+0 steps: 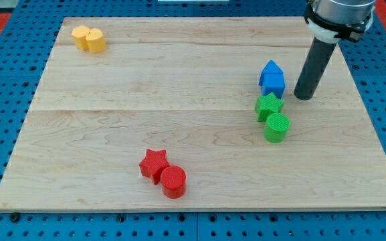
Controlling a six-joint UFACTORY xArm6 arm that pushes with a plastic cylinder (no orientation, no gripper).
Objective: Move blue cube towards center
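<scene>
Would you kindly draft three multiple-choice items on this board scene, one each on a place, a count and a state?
1. Where is my tip relative to the blue cube?
A. at the view's right of it
B. at the view's left of it
C. on top of it

2. How many green blocks are there?
A. one
B. two
C. four

3. The red star and red cylinder are:
A. stacked
B. side by side, close
C. on opposite edges

Answers: 1 A, the rod stands right of the cube; 2 B, green star and green cylinder; 3 B, they sit together.
</scene>
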